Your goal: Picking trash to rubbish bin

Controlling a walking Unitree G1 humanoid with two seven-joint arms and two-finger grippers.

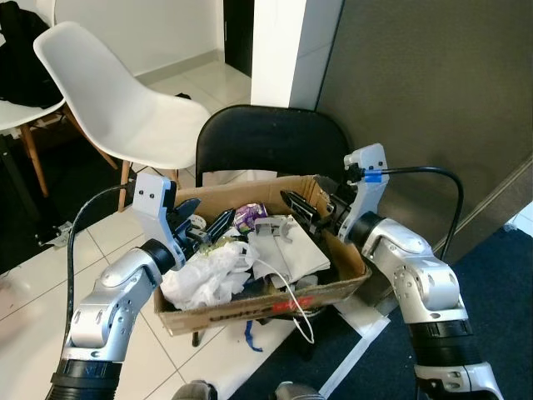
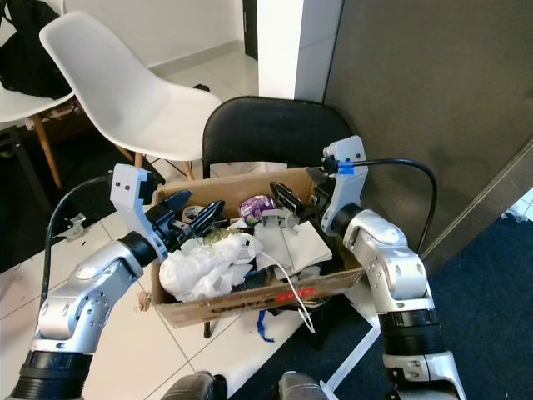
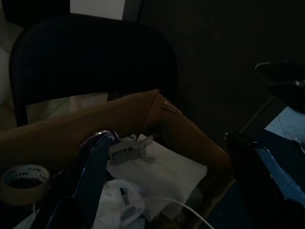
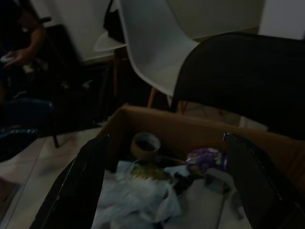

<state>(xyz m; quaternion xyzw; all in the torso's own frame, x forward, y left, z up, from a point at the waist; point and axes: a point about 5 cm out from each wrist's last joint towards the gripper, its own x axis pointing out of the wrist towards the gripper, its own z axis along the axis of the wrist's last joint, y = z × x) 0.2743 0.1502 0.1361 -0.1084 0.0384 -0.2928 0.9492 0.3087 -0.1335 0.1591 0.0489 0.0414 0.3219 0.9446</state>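
head cameras looking down on cardboard box (image 1: 250, 312), wrist cameras close, facing across it from opposite sides

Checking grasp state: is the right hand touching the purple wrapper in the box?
Apart. Right wrist view: purple wrapper lies between the spread fingers of the right hand, unclamped.

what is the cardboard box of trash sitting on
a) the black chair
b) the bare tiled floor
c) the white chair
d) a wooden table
a, the cardboard box rests on the seat of the black chair, whose backrest rises right behind it, while the white chair stands apart, behind it on the robot's left.
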